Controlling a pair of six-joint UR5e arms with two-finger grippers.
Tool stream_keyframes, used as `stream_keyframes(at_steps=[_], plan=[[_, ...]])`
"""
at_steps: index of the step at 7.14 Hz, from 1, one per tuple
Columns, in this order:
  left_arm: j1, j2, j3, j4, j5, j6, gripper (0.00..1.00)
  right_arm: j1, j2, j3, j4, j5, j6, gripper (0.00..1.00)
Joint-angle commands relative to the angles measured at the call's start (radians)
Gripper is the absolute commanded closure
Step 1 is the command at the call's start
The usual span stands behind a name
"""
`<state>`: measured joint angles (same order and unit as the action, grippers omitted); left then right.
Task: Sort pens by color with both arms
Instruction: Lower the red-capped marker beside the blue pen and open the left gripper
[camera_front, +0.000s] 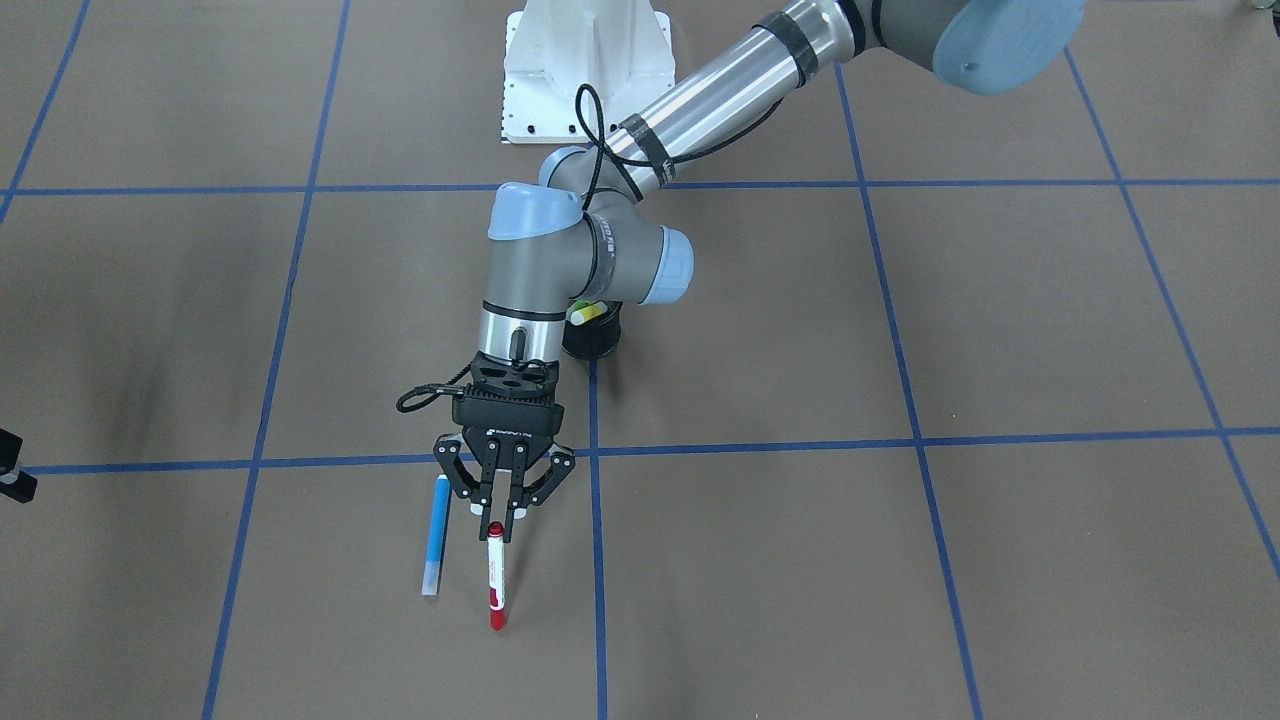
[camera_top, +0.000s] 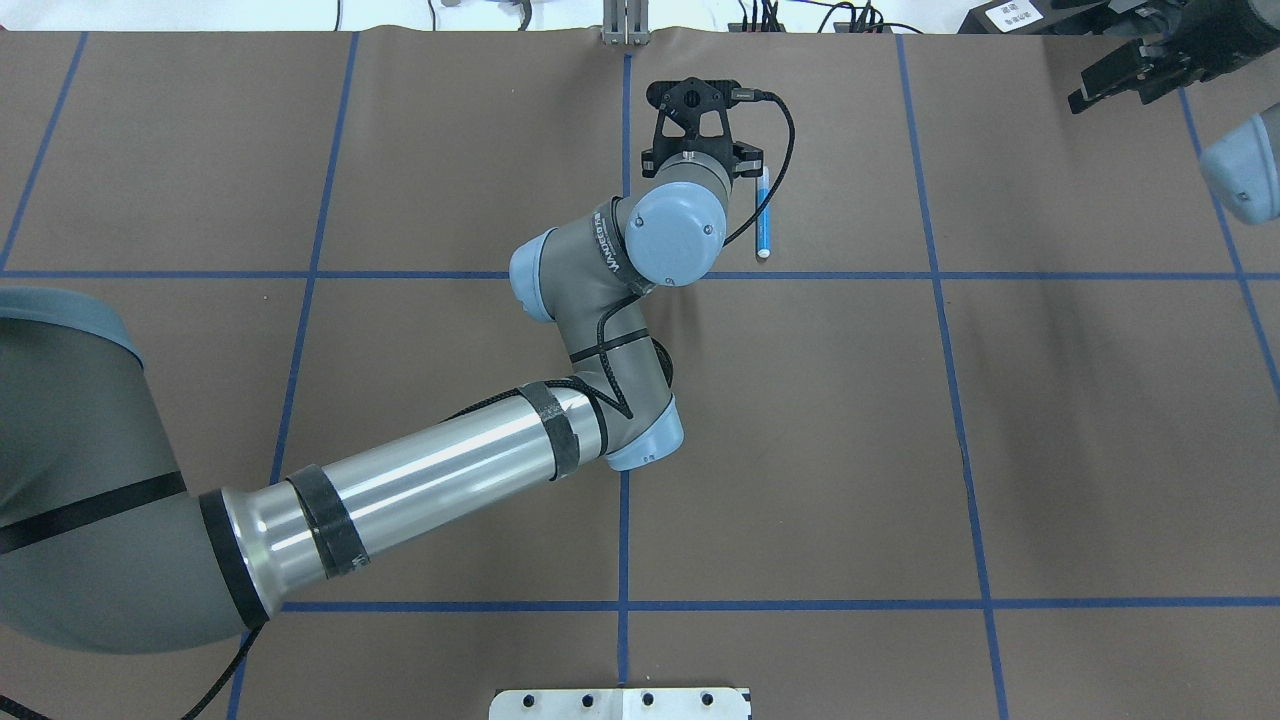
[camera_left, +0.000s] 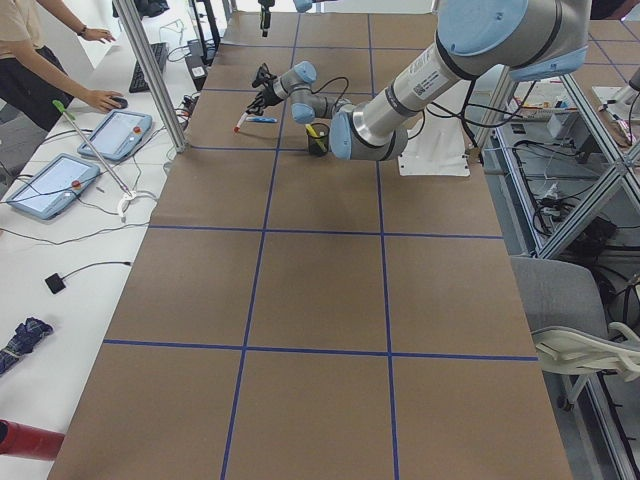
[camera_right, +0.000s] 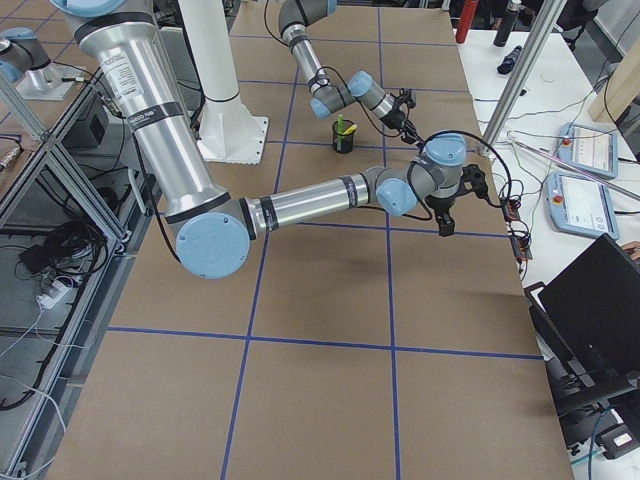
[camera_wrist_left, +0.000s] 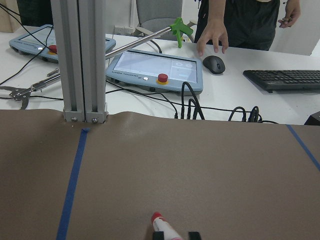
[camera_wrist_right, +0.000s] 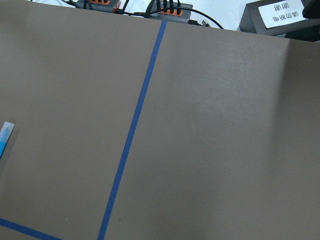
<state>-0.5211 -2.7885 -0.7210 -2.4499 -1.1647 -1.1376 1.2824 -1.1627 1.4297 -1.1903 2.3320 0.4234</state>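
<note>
On left arm (camera_top: 600, 262), "WANGTO" lettering — partly legible

Past my brown table (camera_front: 900, 330) with its blue tape grid (camera_front: 593, 520) I see a white desk (camera_wrist_left: 240, 95) holding tablets (camera_wrist_left: 155, 70), a keyboard (camera_wrist_left: 282, 79), a mouse (camera_wrist_left: 214, 64), and aluminium posts (camera_wrist_left: 80, 60).

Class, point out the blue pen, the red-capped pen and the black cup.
blue pen (camera_front: 437, 535), front-facing view, mid-barrel.
red-capped pen (camera_front: 495, 580), front-facing view, white barrel.
black cup (camera_front: 592, 342), front-facing view, visible side wall.
</note>
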Motion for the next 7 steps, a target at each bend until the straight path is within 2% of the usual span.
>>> stream_keyframes(at_steps=[1,2,5,6,7], plan=[[0.019,0.007,0.0,-0.008,0.002,0.001,0.7,0.0,0.0,0.0,0.001,0.001,0.0,0.0],[0.032,0.009,-0.001,-0.008,0.005,0.001,0.67,0.0,0.0,0.0,0.002,0.0,0.0,0.0],[0.035,0.017,-0.011,-0.011,0.005,0.001,0.49,0.0,0.002,0.001,0.002,0.001,0.0,0.0],[0.035,0.017,-0.024,-0.009,-0.003,0.002,0.39,0.0,0.003,0.001,0.002,0.001,0.0,0.0],[0.035,0.024,-0.064,-0.001,-0.004,0.008,0.01,0.0,0.003,0.001,0.002,0.001,0.0,0.0]])
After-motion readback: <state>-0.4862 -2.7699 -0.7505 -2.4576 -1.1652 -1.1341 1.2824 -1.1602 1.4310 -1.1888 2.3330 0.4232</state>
